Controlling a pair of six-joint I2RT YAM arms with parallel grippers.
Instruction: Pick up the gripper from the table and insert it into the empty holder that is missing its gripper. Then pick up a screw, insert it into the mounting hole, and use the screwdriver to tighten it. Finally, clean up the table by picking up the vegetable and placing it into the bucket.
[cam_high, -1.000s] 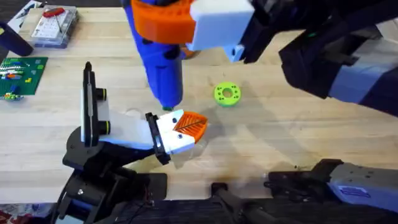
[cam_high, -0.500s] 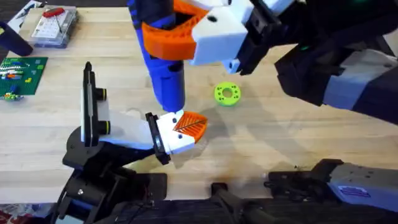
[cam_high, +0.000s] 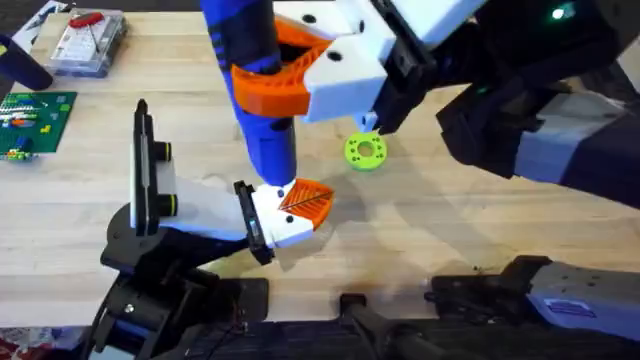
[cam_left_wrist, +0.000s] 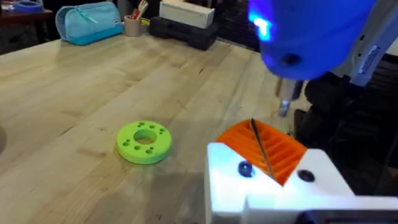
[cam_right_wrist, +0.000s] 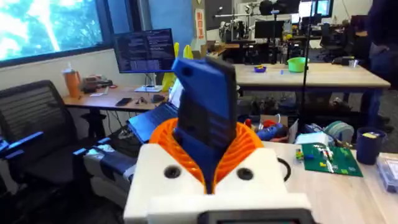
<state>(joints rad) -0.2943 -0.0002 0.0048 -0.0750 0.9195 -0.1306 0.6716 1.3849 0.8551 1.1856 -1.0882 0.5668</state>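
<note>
Driving screw stage, looks like: right gripper (cam_high: 300, 75) clamped on screwdriver (cam_high: 262, 110), bit nearly at left gripper (cam_high: 300, 205); left jaws unclear; veggie cleanup pending.

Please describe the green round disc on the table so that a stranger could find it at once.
On the light wooden table, look just right of the thick bright blue screwdriver held upright by the right gripper. There lies a bright green disc, flat and alone. Its big centre hole and ring of small holes set it apart.
</note>
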